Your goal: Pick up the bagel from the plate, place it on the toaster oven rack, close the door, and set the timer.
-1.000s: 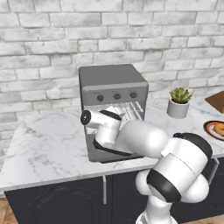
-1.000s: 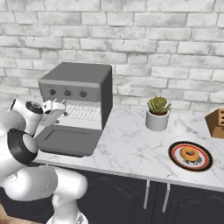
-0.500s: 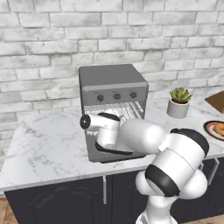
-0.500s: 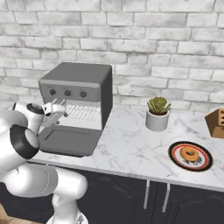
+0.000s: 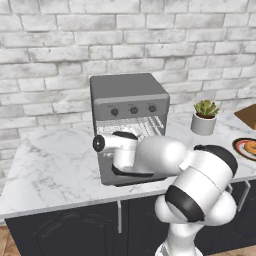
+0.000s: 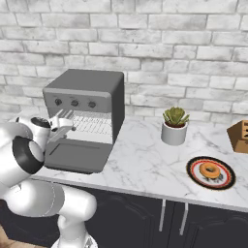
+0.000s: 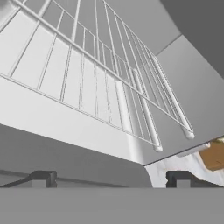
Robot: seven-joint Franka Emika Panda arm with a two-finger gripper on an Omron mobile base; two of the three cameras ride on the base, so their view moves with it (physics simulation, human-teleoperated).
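Nearest to us, our tool (image 7: 109,178) hangs low before the open toaster oven (image 5: 129,95), its two dark fingertips (image 7: 43,178) spread wide apart with nothing between them. In the right base view the tool (image 6: 60,125) sits at the oven's left front corner, just above the door (image 6: 77,155), which lies folded down flat over the desk (image 6: 145,164). In the left base view our white arm covers much of that door (image 5: 107,177), and the tool itself is hidden behind the wrist, so we cannot point to it there.

Just beyond the fingertips, the hand view looks up along the toaster oven rack (image 7: 92,83), its thin pale wires running away from us inside the grey cavity. From the base views the rack (image 6: 94,125) sits level in the oven mouth (image 5: 131,128), bare of food, below three dark knobs (image 6: 74,102).

Farther along the desk to our right stands a small potted succulent (image 6: 175,125). Beyond it, well apart from the oven, the plate (image 6: 211,172) rests near the desk's front edge, and the bagel (image 6: 209,170) lies on it, untouched. A brown wooden block (image 6: 240,136) stands at the far right, and a white brick wall (image 6: 160,43) closes the scene behind.
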